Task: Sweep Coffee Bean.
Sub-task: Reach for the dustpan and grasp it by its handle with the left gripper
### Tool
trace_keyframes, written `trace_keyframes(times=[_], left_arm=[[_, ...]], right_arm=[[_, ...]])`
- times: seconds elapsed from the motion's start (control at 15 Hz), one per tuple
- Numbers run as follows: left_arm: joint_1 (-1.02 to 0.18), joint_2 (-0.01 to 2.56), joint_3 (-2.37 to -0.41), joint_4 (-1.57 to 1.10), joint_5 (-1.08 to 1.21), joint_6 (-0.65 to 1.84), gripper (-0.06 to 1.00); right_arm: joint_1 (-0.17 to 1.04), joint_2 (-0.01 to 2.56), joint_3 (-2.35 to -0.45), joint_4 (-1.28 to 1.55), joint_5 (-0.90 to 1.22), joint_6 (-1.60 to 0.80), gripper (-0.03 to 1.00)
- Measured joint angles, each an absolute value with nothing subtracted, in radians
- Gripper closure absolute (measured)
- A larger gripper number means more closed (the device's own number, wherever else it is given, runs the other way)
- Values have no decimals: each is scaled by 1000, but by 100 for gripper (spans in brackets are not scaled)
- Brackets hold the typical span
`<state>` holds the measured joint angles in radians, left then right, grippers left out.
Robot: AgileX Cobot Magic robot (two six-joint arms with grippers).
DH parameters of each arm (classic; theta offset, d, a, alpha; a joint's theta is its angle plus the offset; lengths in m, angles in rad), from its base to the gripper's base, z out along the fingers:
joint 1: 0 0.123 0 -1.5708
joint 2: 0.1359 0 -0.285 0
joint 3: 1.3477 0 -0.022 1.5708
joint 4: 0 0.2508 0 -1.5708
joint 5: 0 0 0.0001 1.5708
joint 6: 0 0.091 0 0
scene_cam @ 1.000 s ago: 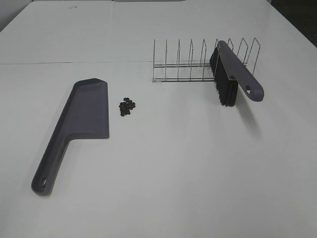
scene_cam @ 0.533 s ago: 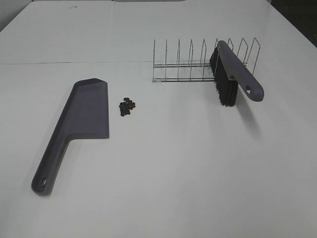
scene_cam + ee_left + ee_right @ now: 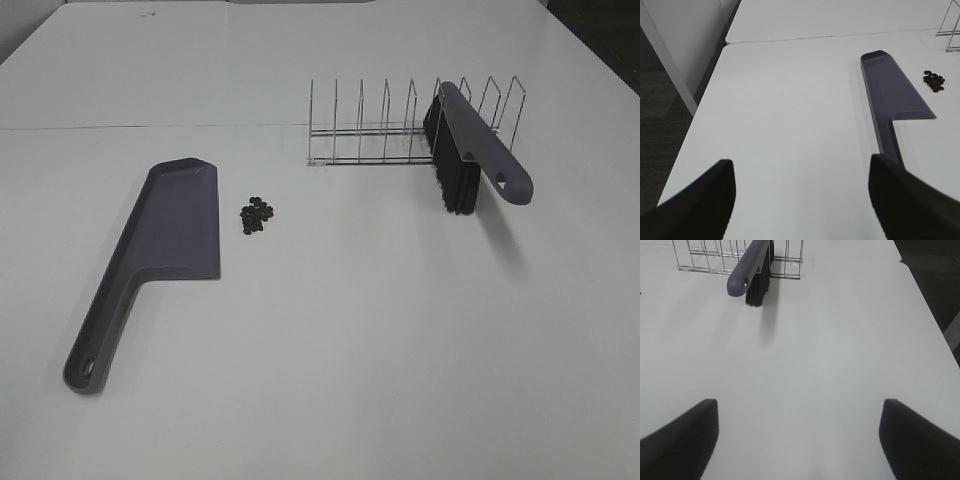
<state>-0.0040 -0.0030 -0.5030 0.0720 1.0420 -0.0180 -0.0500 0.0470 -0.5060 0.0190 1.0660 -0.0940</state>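
A small pile of dark coffee beans (image 3: 256,214) lies on the white table just right of the grey-purple dustpan (image 3: 165,240), whose handle points toward the front left. Beans (image 3: 934,81) and dustpan (image 3: 891,99) also show in the left wrist view. The grey-purple brush (image 3: 470,150) with black bristles stands in a wire rack (image 3: 400,125), handle sticking out toward the front right; it also shows in the right wrist view (image 3: 751,268). My left gripper (image 3: 800,200) is open and empty, well short of the dustpan. My right gripper (image 3: 797,440) is open and empty, well short of the brush.
The wire rack (image 3: 715,255) stands at the back right of the table. The table's left edge (image 3: 695,115) drops to dark floor, and its right edge (image 3: 925,300) lies to the right of the brush. A seam (image 3: 150,127) crosses the tabletop behind the dustpan.
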Motion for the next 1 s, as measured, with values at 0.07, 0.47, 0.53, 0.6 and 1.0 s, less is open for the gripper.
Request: trace_keyframes(times=[0.07,0.47,0.53,0.6,1.0], left_arm=[[-4,-3,-503,72,1042,-18,24],[-4,-3,-503,88,1042,-18,24],[-4,-3,-503,88,1042,-18,24],[-4,-3,-503,88,1042,-18,24],[-26,4,-510,88,1025,-18,24]], right_arm=[[-50,47,-506,19,1066,-94,20],[-50,47,-506,19,1066,-94,20],[-50,47,-506,19,1066,-94,20],[-50,47,-506,19,1066,-94,20],[-50,47,-506,19,1066,-94,20]])
